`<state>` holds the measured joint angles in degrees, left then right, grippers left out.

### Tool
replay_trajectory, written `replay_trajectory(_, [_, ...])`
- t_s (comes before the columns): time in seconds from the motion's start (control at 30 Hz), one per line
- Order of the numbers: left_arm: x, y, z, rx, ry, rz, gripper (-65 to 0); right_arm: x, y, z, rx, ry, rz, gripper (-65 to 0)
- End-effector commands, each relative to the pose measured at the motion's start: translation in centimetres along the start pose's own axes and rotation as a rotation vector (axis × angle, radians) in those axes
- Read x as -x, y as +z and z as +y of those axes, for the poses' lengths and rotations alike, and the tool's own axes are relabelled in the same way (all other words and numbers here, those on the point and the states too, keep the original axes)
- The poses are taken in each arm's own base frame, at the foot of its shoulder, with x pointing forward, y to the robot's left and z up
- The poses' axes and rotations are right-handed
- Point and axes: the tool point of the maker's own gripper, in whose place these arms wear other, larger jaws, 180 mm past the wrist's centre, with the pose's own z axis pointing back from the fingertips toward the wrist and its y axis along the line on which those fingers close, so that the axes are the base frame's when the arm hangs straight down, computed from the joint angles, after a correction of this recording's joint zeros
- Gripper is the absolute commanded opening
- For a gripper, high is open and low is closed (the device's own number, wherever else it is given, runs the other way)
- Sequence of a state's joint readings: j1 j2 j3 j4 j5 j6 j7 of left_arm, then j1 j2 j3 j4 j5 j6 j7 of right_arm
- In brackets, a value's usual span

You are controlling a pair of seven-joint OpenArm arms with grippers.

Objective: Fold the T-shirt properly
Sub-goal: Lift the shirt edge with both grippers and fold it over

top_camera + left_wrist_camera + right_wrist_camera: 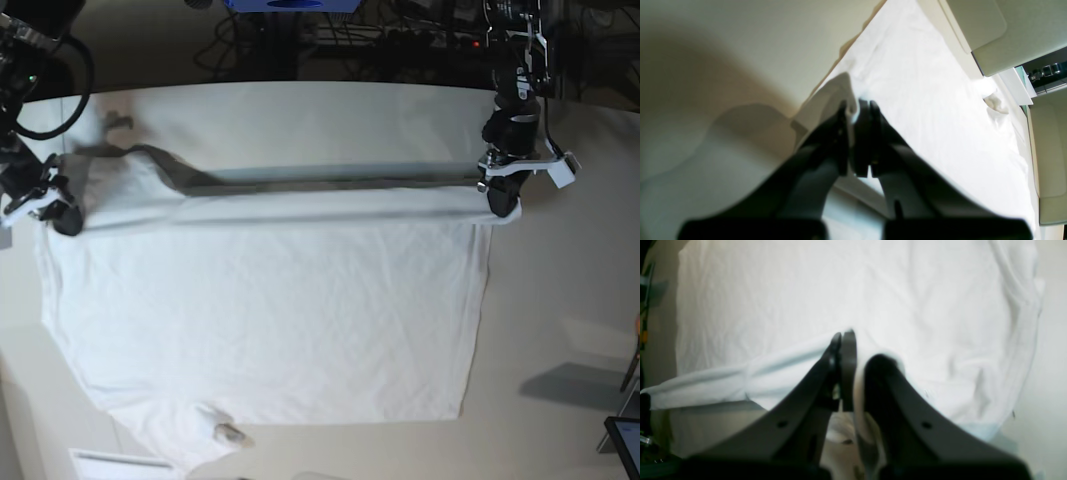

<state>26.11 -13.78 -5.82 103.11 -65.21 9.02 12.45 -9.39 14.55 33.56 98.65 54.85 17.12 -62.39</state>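
Tabletop point(300, 110): T-shirt point(270, 320) edge pinched between left end effector point(503, 203), right end effector point(62, 218).

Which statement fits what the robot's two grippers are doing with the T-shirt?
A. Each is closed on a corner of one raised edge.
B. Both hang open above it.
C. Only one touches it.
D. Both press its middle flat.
A: the left gripper and right gripper each pinch cloth at opposite ends of the T-shirt, whose far edge is lifted taut between them.
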Motion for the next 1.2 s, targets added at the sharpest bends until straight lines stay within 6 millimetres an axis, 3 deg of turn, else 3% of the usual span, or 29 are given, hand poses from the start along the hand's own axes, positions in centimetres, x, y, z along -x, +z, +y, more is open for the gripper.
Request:
replay_trajectory(0.0, [-1.7, -0.3, -0.3, 0.01, -0.013, -0.061, -65.0, -2.0, 0.2, 0.3, 0.002, 0.048, -0.053, -64.7])
replay_trajectory(0.1, [-1.8, -1.1, -0.3, 0.009, -0.006, -0.063, -65.0, -1.8, -0.6, 0.9, 0.0, 0.07, -0.037, -64.7])
replay_trajectory(0.27, [-0.4, -2.6, -2.1, 0.049, -0.005, -0.031, -65.0, -2.5, -0.9, 1.2, -0.008, 0.073, -0.05, -64.7])
replay_trajectory(0.4, [0.4, -3.5, -3.2, 0.073, 0.0, -0.013, -65.0, -2.1, -1.7, 0.1, 0.0, 0.029, -0.028, -64.7])
replay_trajectory(0.53, [-0.2, -4.1, -3.6, 0.079, 0.008, -0.028, -65.0, -1.7, -2.3, -0.6, 0.003, -0.001, -0.012, -64.7])
replay_trajectory(0.67, [-0.9, -4.6, -2.5, 0.004, 0.017, -0.045, -65.0, -2.6, -2.5, -0.1, -0.009, 0.004, -0.032, -64.7])
replay_trajectory(0.9, [-1.4, -5.2, -3.1, -0.002, 0.04, -0.059, -65.0, -3.6, -2.7, 0.3, -0.018, 0.008, -0.047, -64.7])
replay_trajectory(1.17, [-1.5, -6.1, -3.7, -0.008, 0.072, -0.066, -65.0, -2.8, -3.6, -0.7, -0.014, -0.039, -0.021, -64.7])
